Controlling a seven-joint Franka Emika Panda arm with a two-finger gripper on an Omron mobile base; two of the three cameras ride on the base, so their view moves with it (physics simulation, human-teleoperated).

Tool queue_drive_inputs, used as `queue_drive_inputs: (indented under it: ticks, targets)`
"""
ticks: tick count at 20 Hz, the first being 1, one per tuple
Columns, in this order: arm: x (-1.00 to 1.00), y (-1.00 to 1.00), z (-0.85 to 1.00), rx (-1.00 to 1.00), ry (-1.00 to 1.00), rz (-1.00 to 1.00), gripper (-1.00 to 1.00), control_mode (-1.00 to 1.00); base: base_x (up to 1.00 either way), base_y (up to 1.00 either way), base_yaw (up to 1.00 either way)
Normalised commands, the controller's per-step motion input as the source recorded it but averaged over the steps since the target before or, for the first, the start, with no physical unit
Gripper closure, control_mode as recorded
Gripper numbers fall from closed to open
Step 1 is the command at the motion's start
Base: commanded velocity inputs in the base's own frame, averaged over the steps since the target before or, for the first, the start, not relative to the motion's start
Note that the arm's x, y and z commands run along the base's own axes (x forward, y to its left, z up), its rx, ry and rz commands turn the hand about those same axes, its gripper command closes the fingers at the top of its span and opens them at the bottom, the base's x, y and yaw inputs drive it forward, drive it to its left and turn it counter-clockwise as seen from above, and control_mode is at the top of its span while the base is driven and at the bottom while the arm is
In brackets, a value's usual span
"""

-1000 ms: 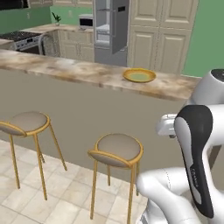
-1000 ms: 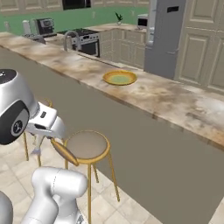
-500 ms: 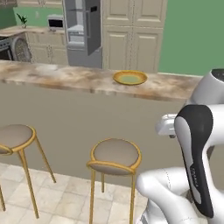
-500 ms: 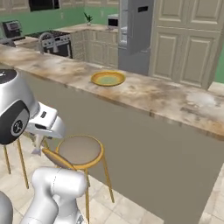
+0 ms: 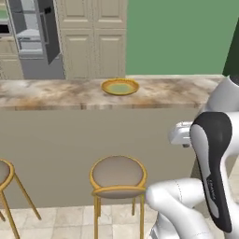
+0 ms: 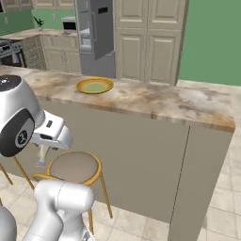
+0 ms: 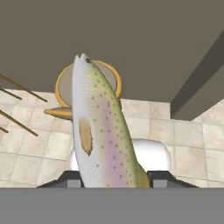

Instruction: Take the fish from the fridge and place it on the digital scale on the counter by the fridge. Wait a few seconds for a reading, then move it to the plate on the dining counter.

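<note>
Now, in the left base view, you have the plate (image 5: 120, 87) sitting on the dining counter (image 5: 56, 92), a little left of centre, with a stool (image 5: 118, 175) on the floor in front of the counter's plain side. The fridge (image 5: 32, 39) stands open at the far left, well behind. Judging from this, the step in hand is carrying the fish to the plate, so you will need to lift the hand well above the counter's edge before reaching forward. The hand itself is hard to place here: the arm's dark and white links at the lower right hide it.

In the right base view, the plate (image 6: 94, 85) lies toward the left part of the dining counter (image 6: 188, 103), and the counter's end is far to the right. Something pale hangs below the wrist beside the stool (image 6: 74, 167); it is too small to tell if that is the fish.

In the hand view, the fish (image 7: 100, 131) runs up from the jaws (image 7: 114, 180), which are closed on the middle of its body; its head points at the stool (image 7: 65, 87) and the counter's underside. The fingertips show near the lower edge, but you cannot judge how deep the grip is. Move gently, since the long body could swing.
</note>
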Motion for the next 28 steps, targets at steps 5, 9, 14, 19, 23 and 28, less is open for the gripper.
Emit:
queue_drive_inputs:
  ticks: [5, 9, 14, 19, 23, 28]
  targets:
    - [0.0, 0.0, 0.0, 0.0, 0.0, 0.0, 1.0, 1.0, 0.35, 0.97, -0.41]
    - [0.0, 0.0, 0.0, 0.0, 0.0, 0.0, 1.0, 1.0, 0.77, 0.4, -0.11]
    - [0.0, 0.0, 0.0, 0.0, 0.0, 0.0, 1.0, 1.0, 0.9, 0.02, -0.01]
    - [0.0, 0.0, 0.0, 0.0, 0.0, 0.0, 1.0, 1.0, 0.13, 0.0, 0.0]
    - [0.0, 0.0, 0.0, 0.0, 0.0, 0.0, 1.0, 1.0, 0.0, 0.0, 0.0]
    - [0.0, 0.0, 0.0, 0.0, 0.0, 0.0, 1.0, 1.0, 0.0, 0.0, 0.0]
